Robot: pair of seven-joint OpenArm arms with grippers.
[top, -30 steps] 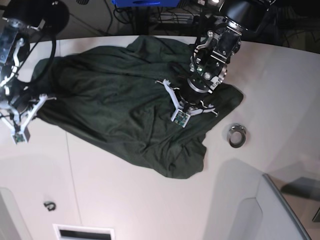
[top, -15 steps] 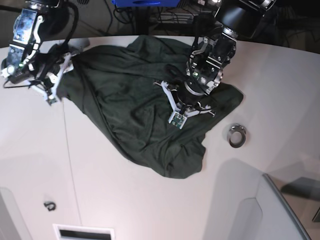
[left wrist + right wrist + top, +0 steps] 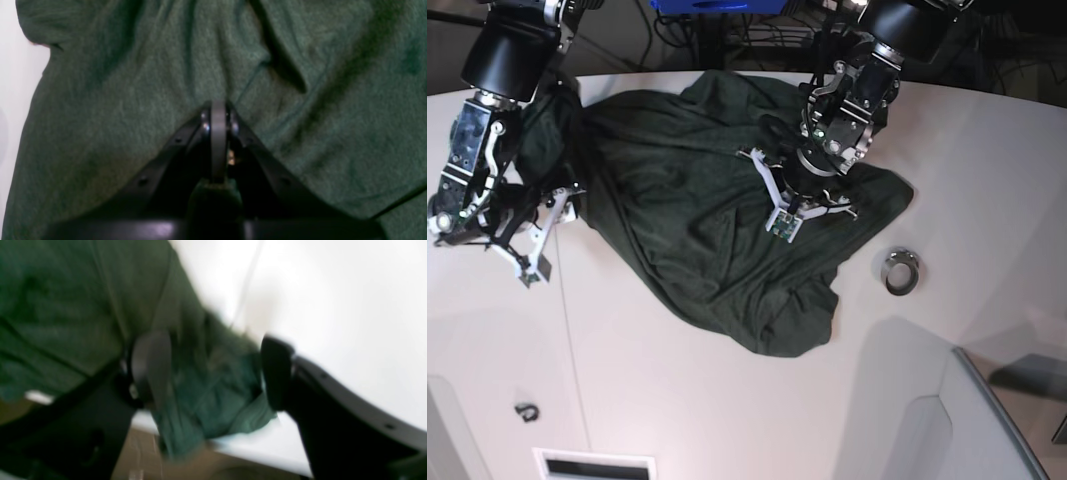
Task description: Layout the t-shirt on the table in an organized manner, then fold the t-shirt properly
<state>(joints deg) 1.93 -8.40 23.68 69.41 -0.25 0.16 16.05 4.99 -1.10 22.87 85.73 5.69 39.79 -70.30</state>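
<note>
The left gripper (image 3: 802,205) is resting shut and empty on the shirt (image 3: 697,210), mid-frame; the right gripper (image 3: 213,373) stands released over a hem at the table (image 3: 727,420) edge, far left. The bunched shirt may slide off there, being unpinned.

A small shiny metal ring (image 3: 901,271) lies flat. A tiny dark hook (image 3: 526,410) sits near the front. A white slot (image 3: 595,465) is close by. Black cables (image 3: 767,35) hang behind.
</note>
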